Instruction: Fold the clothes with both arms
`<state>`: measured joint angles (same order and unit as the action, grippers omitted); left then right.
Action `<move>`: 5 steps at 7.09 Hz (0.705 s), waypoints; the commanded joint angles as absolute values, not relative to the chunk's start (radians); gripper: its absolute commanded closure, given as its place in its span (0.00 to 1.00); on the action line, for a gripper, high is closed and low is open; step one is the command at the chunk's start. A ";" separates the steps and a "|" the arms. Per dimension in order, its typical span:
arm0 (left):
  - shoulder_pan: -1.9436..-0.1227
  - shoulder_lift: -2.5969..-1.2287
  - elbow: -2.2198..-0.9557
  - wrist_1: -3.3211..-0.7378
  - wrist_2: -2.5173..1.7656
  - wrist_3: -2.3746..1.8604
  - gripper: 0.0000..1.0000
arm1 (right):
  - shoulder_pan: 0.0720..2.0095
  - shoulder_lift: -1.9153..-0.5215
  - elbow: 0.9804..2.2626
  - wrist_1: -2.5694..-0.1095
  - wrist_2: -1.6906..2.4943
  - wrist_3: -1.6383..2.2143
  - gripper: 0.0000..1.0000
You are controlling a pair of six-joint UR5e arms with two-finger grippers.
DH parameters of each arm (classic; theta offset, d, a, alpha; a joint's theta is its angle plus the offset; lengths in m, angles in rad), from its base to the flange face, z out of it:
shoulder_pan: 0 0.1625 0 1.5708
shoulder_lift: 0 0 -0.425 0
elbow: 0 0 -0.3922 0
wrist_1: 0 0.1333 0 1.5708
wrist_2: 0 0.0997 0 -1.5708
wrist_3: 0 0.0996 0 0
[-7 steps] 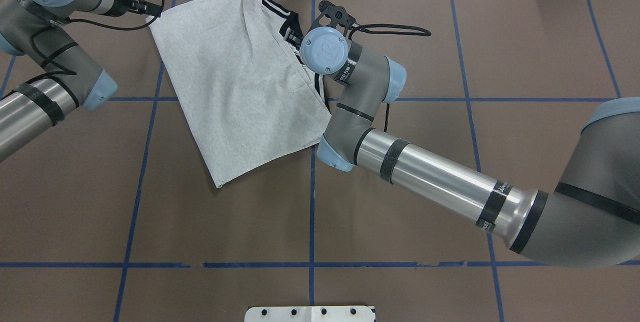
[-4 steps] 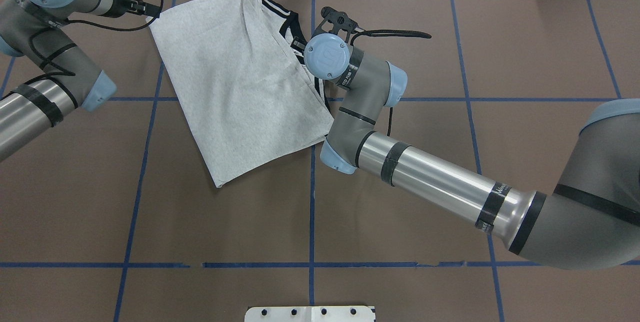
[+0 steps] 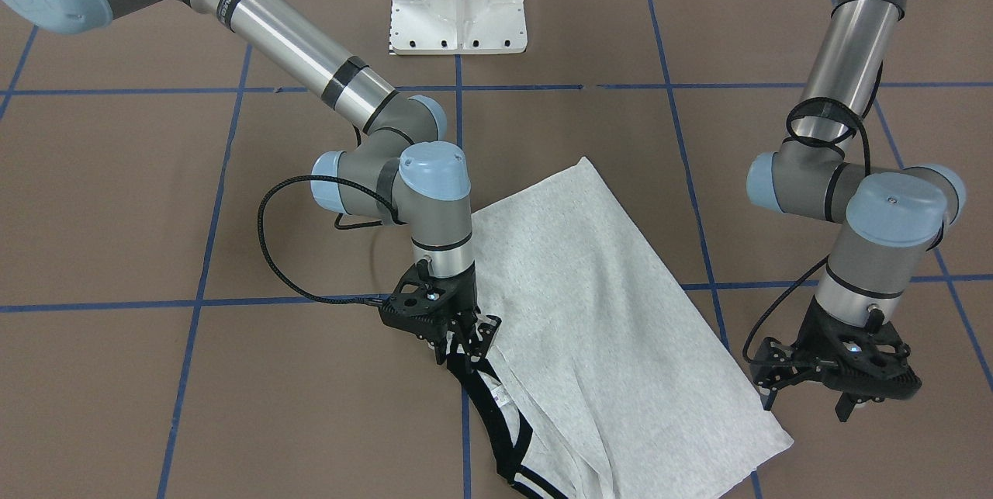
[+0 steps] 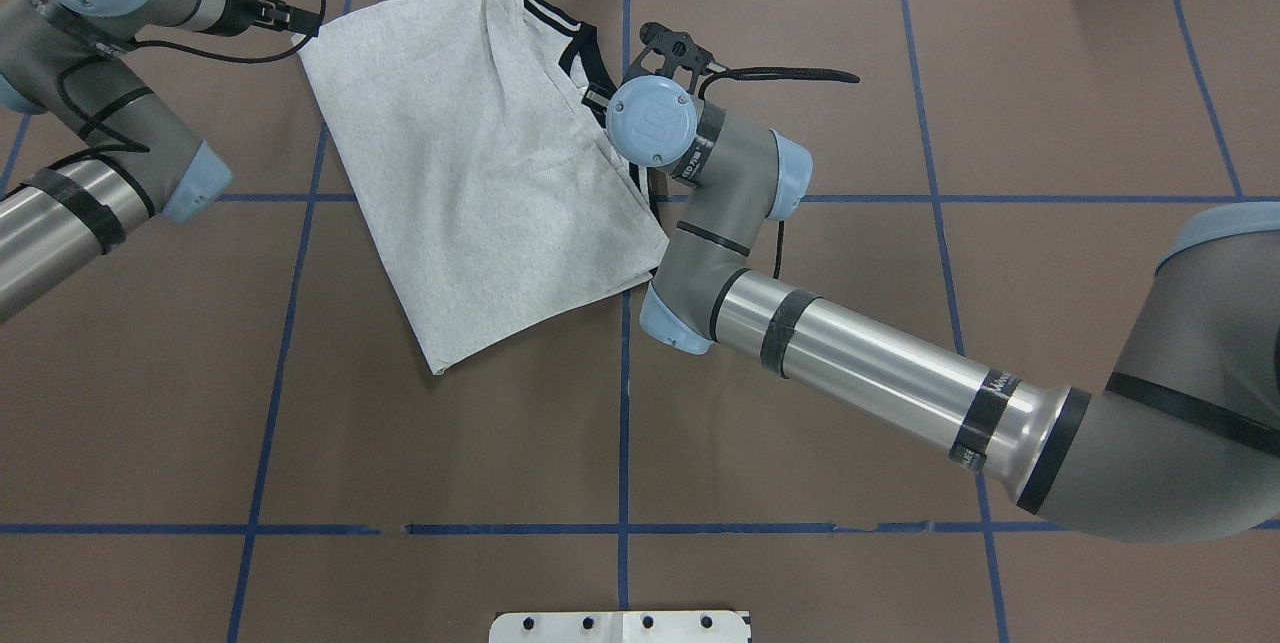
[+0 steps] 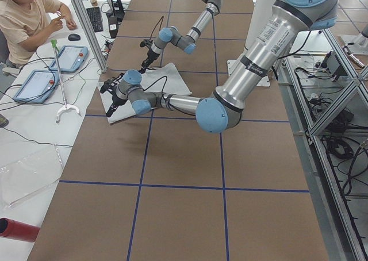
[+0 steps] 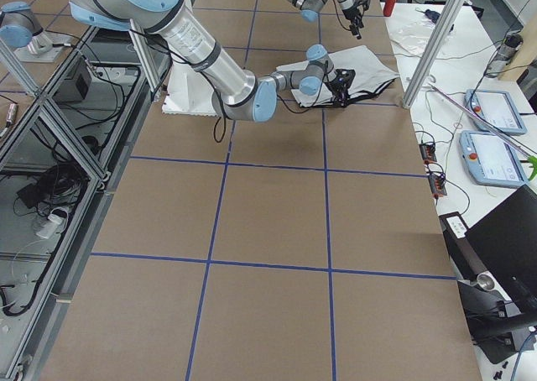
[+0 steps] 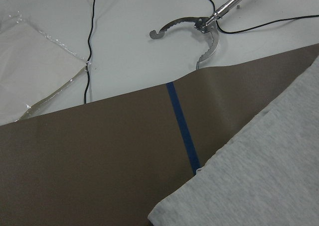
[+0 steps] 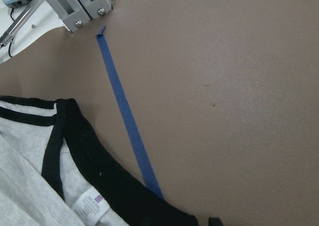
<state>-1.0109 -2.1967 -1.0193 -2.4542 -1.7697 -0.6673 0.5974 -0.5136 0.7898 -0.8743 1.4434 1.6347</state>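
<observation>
Only the right arm has shifted since the earlier overhead frames: its wrist has crept a little toward 6 o'clock along the shirt's edge, while the left arm and the cloth lie as before. The T-shirt (image 4: 480, 173) sits on the brown table (image 4: 900, 373) toward 11 o'clock from its centre, a long slanted oblong of heather-grey knit with its plain side up. Its black collar (image 8: 84, 146) and a striped cuff (image 4: 555, 18) peek out along the 3 o'clock edge. The right tool (image 3: 464, 340) stands at that collar, and the wrist view shows its tips narrowly apart with the black trim between them, not pinched. The left tool (image 3: 807, 403) hangs just beside the shirt's 10 o'clock corner, and its fingers look spread and empty. I judge the cloth light, limp and apt to drag or bunch. The firmer ribbed collar and hemmed corners should give the surest hold, taking all layers together. A white label (image 8: 89, 206) shows inside the neck.
</observation>
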 commanded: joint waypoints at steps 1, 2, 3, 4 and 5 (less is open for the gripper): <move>-1.011 -2.197 -1.019 -2.454 -1.770 -0.667 0.00 | 0.597 -0.511 0.795 -0.877 1.445 1.634 1.00; -1.011 -2.197 -1.025 -2.454 -1.770 -0.667 0.00 | 0.594 -0.512 0.805 -0.884 1.445 1.635 1.00; -1.011 -2.191 -1.034 -2.454 -1.770 -0.667 0.00 | 0.585 -0.534 0.880 -0.915 1.445 1.638 1.00; -1.011 -2.183 -1.051 -2.454 -1.770 -0.669 0.00 | 0.559 -0.628 1.073 -1.018 1.445 1.638 1.00; -1.011 -2.178 -1.055 -2.454 -1.770 -0.672 0.00 | 0.537 -0.728 1.238 -1.082 1.442 1.644 1.00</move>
<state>-1.0109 -2.1845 -1.0457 -2.4544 -1.7702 -0.6692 0.5612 -0.6256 1.0543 -1.0023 1.4443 1.6396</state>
